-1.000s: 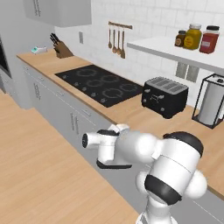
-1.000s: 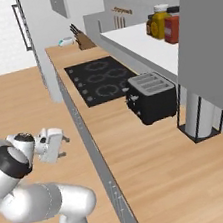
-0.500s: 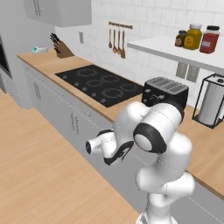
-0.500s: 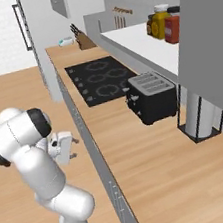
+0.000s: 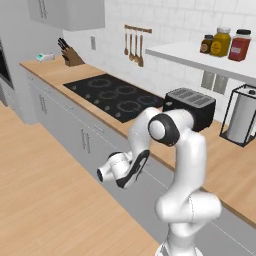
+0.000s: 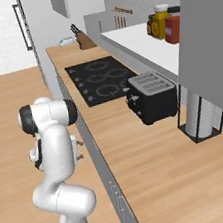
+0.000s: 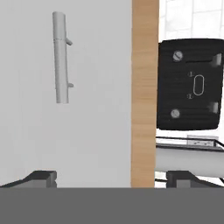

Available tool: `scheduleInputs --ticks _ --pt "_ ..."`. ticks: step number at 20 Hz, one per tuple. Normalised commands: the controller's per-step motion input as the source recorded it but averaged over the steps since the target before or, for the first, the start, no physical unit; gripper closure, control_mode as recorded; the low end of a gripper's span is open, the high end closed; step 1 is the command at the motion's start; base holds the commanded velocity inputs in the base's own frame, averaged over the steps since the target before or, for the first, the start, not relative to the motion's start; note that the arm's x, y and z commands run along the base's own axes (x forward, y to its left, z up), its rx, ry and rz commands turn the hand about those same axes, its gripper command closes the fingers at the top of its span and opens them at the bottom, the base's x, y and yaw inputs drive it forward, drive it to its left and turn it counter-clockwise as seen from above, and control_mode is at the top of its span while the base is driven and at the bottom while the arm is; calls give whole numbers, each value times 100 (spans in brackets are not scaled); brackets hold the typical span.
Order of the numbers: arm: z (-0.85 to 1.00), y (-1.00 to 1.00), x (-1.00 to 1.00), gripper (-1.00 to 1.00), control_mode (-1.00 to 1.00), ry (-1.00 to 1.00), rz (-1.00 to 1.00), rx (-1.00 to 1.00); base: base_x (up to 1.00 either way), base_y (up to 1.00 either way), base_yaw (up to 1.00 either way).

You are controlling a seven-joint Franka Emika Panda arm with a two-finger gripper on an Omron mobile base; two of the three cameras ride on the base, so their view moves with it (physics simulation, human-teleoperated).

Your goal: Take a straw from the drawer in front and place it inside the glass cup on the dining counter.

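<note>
Over the last second I have swung the arm round from the floor side toward the cabinets, and the gripper point(image 5: 102, 174) now hangs low in front of the grey cabinet fronts, pointed at them. The base has not driven; the hob point(image 5: 114, 95), toaster point(image 5: 189, 106) and paper towel holder point(image 5: 241, 116) sit where they did in both base views. From the hand camera, which is rolled a quarter turn, I now look straight at the closed drawer point(image 7: 65, 94) with its silver bar handle point(image 7: 60, 57) running up and down the picture, the wooden worktop edge point(image 7: 145, 94) beside it and the toaster's end face beyond. The handle lies ahead and off toward one finger, not between the two, so I judge the hand needs a sideways shift before it can close on the bar. The two fingertips point(image 7: 41, 176) show at the bottom of that view set wide apart, with nothing between them, so the pincer is fully spread and empty. The drawer front is flush, so the straw must be inside it, out of sight; I cannot see the cup or the dining counter from here. To my reading the task is barely started: this swing only lines me up for the reach to the handle, and pulling the drawer comes first.
</note>
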Motion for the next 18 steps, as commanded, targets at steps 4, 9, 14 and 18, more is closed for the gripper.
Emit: scheduleInputs --ticks 4,9,14,18 --pt "-32 -16 47 -100 -100 0 -3 -2 0 0 0" --pt "-20 -19 53 -100 -100 0 0 0 0 0 0" --pt "-20 -18 39 -100 -100 -3 0 0 0 0 0" --pt "-21 -16 29 -100 -100 -2 0 0 0 0 0"
